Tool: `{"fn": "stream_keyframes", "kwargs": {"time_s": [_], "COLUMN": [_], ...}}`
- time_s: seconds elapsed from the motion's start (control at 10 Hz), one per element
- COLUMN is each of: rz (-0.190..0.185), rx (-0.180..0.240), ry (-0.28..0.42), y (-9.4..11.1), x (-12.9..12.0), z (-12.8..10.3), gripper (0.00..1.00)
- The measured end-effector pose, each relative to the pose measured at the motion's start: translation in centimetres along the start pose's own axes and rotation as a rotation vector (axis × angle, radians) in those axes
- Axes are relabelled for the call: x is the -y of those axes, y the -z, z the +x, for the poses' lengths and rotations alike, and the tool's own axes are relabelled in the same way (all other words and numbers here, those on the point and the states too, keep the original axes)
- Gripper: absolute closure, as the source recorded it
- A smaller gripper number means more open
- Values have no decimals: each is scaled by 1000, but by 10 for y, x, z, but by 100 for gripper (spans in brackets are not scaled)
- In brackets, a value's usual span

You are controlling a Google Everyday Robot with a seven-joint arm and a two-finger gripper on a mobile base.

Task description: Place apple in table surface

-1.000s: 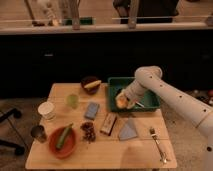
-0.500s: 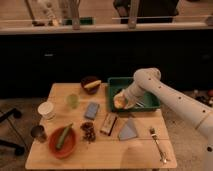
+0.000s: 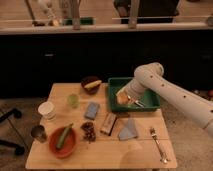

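Currently, gripper [image 3: 125, 98]: at the end of the white arm [image 3: 172, 95], low over the left part of the green tray [image 3: 150, 104], near the tabletop's back right
Fingers: closed, with the apple [image 3: 122, 98] not between them
Apple: yellow-orange, inside the tray's outline at its left side; whether it touches the tray floor cannot be told
Tabletop [image 3: 100, 150]: light wood, carrying everything else
Tray: green, rectangular, at the back right of the tabletop
Dark bowl [image 3: 91, 85]: left of the tray, with a banana [image 3: 92, 84] lying across it
Green cup [image 3: 73, 100]: left of the bowl and nearer the front
White cup [image 3: 47, 110]: near the left edge
Metal cup [image 3: 38, 133]: front left corner area
Red bowl [image 3: 63, 142]: front left, a long green vegetable [image 3: 63, 135] resting in it
Grapes [image 3: 89, 131]: just right of the red bowl
Blue sponge [image 3: 91, 110]: middle of the tabletop
Fork [image 3: 157, 142]: front right
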Motion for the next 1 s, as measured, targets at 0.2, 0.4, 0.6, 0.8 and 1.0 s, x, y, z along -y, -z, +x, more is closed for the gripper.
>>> {"fn": "stream_keyframes", "kwargs": {"time_s": [0.2,0.4,0.6,0.8,1.0], "rz": [4,1,-18,-36,-43], "rx": [35,93,190,241,266], "ry": [27,68,149,196,223], "y": [3,6,7,9,9], "x": [7,12,24,27,30], "z": [-1,-5,-15,-22,-29], "gripper": [100,100,100,100,100]}}
